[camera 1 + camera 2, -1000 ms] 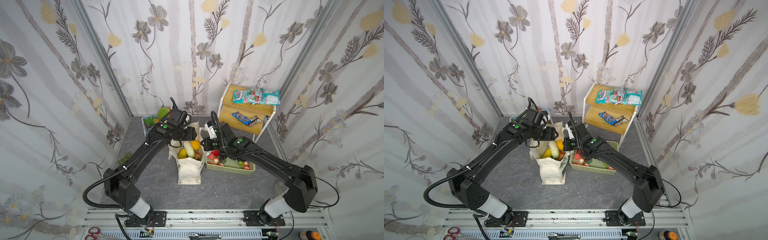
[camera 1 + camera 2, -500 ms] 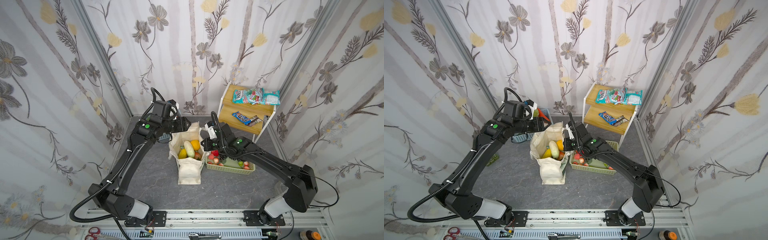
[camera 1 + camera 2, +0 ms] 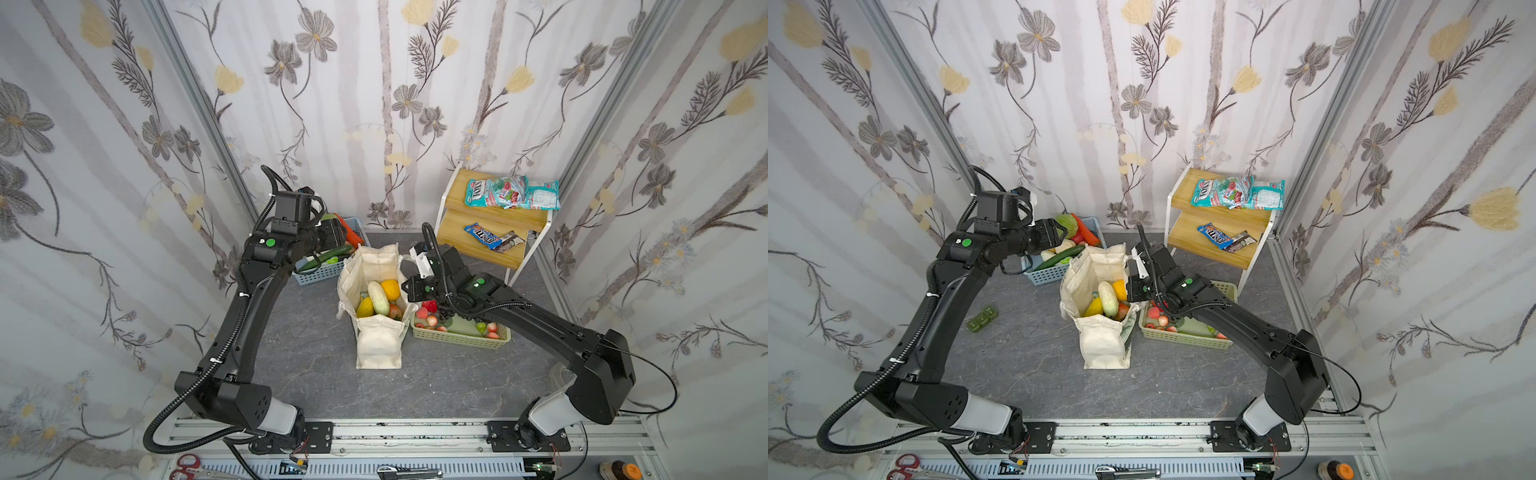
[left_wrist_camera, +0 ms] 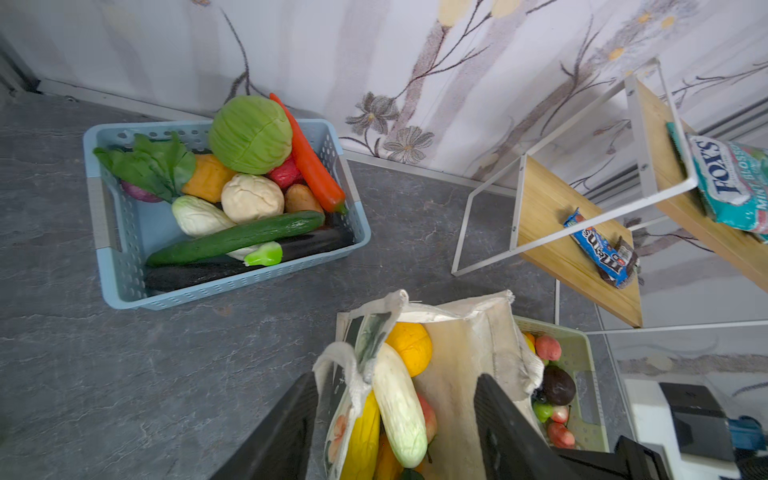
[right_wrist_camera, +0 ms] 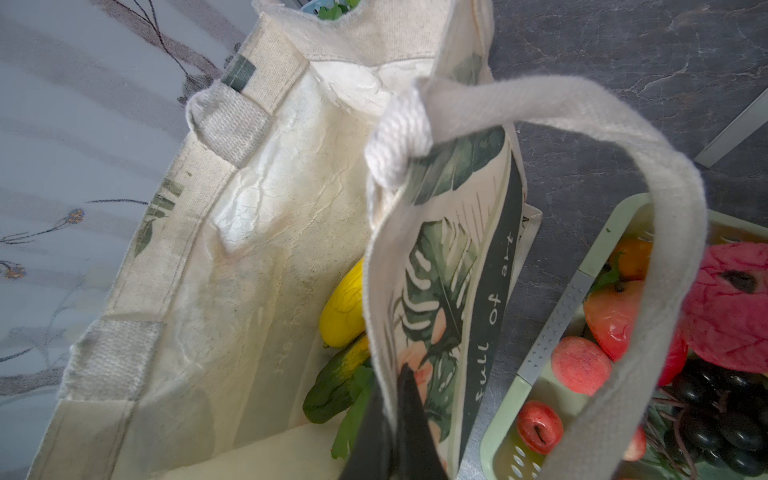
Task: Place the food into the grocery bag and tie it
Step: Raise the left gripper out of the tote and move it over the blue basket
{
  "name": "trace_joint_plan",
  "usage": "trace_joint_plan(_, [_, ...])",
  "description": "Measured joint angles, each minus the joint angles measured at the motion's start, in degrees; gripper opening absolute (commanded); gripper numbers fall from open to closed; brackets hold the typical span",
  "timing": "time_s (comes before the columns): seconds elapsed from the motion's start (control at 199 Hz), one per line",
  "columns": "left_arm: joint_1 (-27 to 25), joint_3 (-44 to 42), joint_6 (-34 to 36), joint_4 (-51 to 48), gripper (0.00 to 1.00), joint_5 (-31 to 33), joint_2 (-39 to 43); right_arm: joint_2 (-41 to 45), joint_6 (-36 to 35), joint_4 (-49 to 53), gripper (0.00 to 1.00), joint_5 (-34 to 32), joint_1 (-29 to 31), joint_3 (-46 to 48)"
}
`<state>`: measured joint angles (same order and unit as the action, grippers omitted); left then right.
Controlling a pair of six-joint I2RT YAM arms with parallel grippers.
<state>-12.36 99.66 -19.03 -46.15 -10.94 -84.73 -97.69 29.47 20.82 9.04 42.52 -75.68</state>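
Grocery bag [image 3: 378, 345] upright at the counter's centre, plain pocket nearest, mouth agape; yellow fruit [image 3: 365, 307], pale vegetable [image 3: 379, 297] and orange [image 3: 390, 289] lie inside. Right pincer [image 5: 401, 386] is closed on the bag's leaf-print wall, forearm stretched low over the pale green basket [image 3: 461, 338], and seems to prop that side. A slip or sideways tug would likely fold the mouth or tip the bag. A loop handle [image 5: 623, 166] arcs close by and might snag. Farther back, left pincer [image 4: 397, 379] — fingers apart, empty — hovers between the bag's far rim and the blue basket [image 4: 124, 270], arm rising steeply from its base.
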Motion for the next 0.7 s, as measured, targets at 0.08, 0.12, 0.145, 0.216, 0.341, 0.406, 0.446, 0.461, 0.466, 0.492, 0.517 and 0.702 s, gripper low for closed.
trace_joint_plan(0.08, [1.01, 0.0, 0.59, -0.26, 0.61, 0.85, -0.39, 0.0, 0.0, 0.09, 0.0, 0.0, 0.0, -0.26])
trace_joint_plan(0.12, [1.49, 0.0, 0.79, -0.33, 0.61, 0.98, -0.57, -0.02, 0.0, 0.22, 0.0, 0.0, 0.0, -0.44])
trace_joint_plan(0.145, [1.81, 0.0, 0.85, -0.35, 0.61, 1.2, -0.72, -0.07, 0.0, 0.24, 0.0, 0.0, 0.0, -0.52])
trace_joint_plan(0.216, [2.58, -0.02, 0.9, -0.37, 0.61, 1.64, -1.09, -0.17, 0.0, 0.26, 0.0, 0.0, 0.0, -0.61])
trace_joint_plan(0.341, [4.22, -0.02, 1.05, -0.37, 0.61, 1.75, -1.97, -0.22, 0.0, 0.42, 0.0, 0.0, 0.0, -0.79])
trace_joint_plan(0.406, [5.01, -0.13, 1.05, -0.31, 0.61, 1.75, -2.49, -0.22, 0.0, 0.48, 0.0, 0.0, 0.0, -0.83])
trace_joint_plan(0.446, [5.46, -0.26, 1.05, -0.28, 0.61, 1.75, -2.86, -0.22, 0.0, 0.5, 0.0, 0.0, 0.0, -0.83])
trace_joint_plan(0.461, [5.64, -0.31, 1.05, -0.28, 0.61, 1.75, -2.99, -0.22, 0.0, 0.5, 0.0, 0.0, 0.0, -0.83])
trace_joint_plan(0.466, [5.68, -0.31, 1.03, -0.28, 0.61, 1.75, -3.02, -0.22, 0.0, 0.5, 0.0, 0.0, 0.0, -0.83])
trace_joint_plan(0.492, [5.99, -0.42, 1.03, -0.26, 0.61, 1.75, -3.34, -0.22, 0.0, 0.5, 0.0, 0.0, 0.0, -0.85])
trace_joint_plan(0.517, [6.25, -0.48, 1.03, -0.26, 0.6, 1.75, -3.63, -0.22, 0.0, 0.5, 0.0, 0.0, 0.0, -0.85])
trace_joint_plan(0.702, [7.72, -1.46, 0.76, 0.46, 0.59, 3.48, -6.01, -0.22, 0.0, 0.72, 0.0, 0.0, -0.02, -0.87])
